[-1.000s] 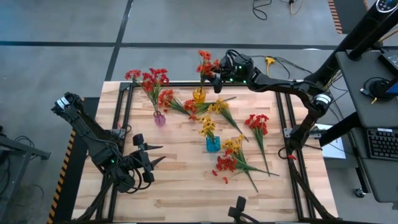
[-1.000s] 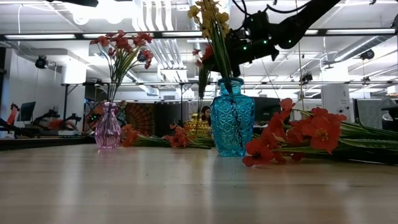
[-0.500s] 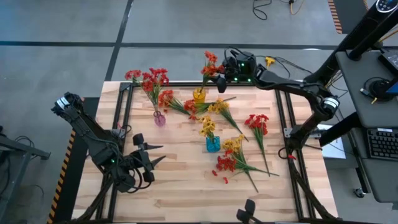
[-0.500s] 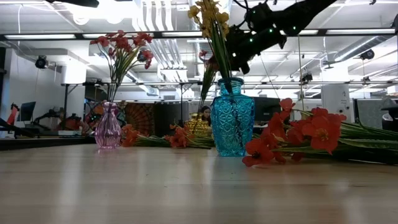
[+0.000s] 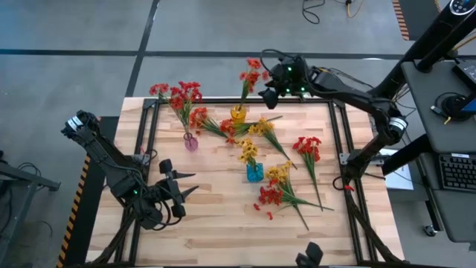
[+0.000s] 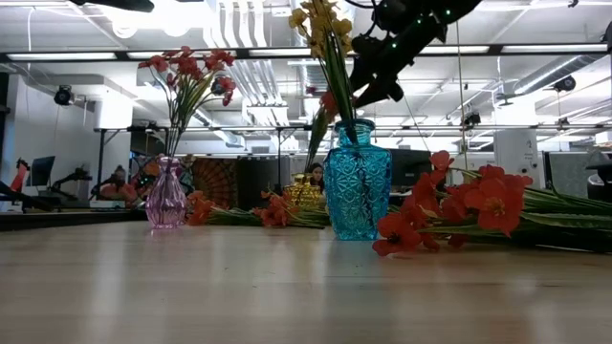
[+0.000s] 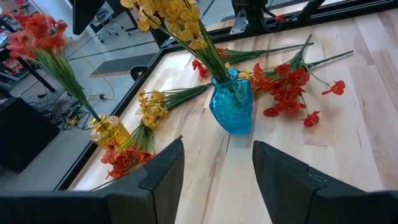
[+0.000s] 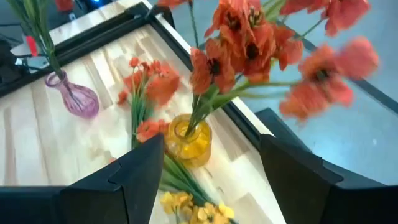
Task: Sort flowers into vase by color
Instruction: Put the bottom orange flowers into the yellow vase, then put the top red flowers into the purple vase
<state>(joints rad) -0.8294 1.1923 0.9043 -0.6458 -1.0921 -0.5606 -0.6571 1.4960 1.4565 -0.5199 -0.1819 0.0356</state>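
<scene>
Hidden: yellow vase's base behind loose sprigs in low view | Count: three vases, pink vase [image 5: 191, 142] too, each holding flowers [image 5: 251, 74]; loose sprigs uncountable, lying mid and right bench [image 5: 216, 216] | right end effector [image 5: 272, 83] wide, empty, above far edge | left end effector [image 5: 184, 190] part-open, empty, near-left

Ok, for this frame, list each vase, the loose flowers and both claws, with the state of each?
Pink vase: upright, holds red sprigs.
Yellow vase: upright, holds orange-red sprigs.
Blue vase: upright, holds yellow sprigs.
Loose flowers: lying flat on the table, unsorted.
Right claw: open, empty, raised beside the yellow vase's blooms.
Left claw: open, empty, raised over the table's near left.
</scene>
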